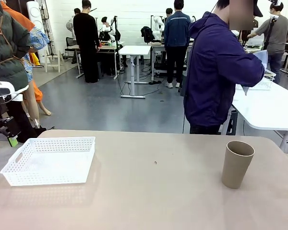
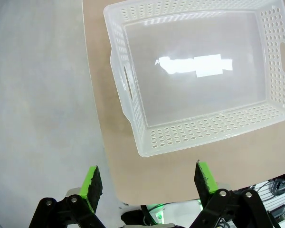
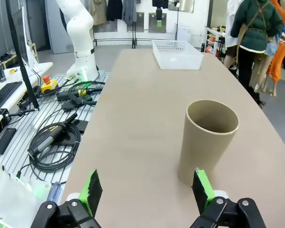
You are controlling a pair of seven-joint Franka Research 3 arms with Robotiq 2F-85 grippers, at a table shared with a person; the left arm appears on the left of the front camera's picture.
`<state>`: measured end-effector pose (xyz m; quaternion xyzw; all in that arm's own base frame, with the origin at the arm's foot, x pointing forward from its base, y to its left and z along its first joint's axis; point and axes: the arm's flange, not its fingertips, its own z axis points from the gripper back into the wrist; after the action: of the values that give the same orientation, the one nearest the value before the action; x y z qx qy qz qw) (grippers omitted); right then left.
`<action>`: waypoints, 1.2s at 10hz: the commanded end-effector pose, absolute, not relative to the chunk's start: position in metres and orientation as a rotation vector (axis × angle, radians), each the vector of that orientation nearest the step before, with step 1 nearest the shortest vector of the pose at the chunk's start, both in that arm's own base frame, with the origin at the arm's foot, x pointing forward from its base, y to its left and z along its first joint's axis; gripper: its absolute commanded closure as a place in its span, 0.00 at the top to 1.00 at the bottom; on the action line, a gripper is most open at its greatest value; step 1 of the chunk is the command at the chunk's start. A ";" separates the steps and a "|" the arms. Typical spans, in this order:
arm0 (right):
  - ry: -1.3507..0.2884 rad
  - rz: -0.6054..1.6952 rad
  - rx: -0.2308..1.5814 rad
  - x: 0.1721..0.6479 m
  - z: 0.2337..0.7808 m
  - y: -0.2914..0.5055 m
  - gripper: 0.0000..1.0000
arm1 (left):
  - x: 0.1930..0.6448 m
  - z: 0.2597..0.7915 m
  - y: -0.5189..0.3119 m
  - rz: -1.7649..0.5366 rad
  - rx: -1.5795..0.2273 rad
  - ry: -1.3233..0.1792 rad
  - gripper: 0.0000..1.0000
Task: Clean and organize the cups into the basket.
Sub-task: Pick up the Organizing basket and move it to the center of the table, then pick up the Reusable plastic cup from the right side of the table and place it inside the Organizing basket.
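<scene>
Tan cup [image 3: 209,142] just beyond right gripper [image 3: 147,186], seemingly apart

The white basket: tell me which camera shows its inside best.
The left wrist view. It looks nearly straight down into the basket, so the bare floor and the perforated walls show. The front view sees it low and side-on at the table's left; the right wrist view has it small at the table's far end.
</scene>
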<state>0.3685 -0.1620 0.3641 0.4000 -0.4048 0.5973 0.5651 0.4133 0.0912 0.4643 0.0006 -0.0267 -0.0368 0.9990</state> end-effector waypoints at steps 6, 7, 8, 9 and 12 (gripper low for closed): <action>-1.016 1.434 0.949 0.377 0.355 -0.156 1.00 | 0.442 0.452 0.124 -0.101 -0.080 -0.254 1.00; -1.024 1.439 0.954 0.378 0.353 -0.156 1.00 | 0.452 0.447 0.126 -0.098 -0.093 -0.245 1.00; -1.026 1.440 0.956 0.379 0.351 -0.155 1.00 | 0.460 0.440 0.127 -0.098 -0.117 -0.229 1.00; -1.028 1.443 0.960 0.378 0.351 -0.155 1.00 | 0.470 0.432 0.128 -0.101 -0.139 -0.225 1.00; -1.027 1.449 0.964 0.376 0.351 -0.154 1.00 | 0.491 0.414 0.128 -0.099 -0.162 -0.199 1.00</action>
<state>0.3736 -0.1541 0.3517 0.4042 -0.4171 0.6066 0.5428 0.4796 0.1224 0.4143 -0.0683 -0.0954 -0.0398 0.9923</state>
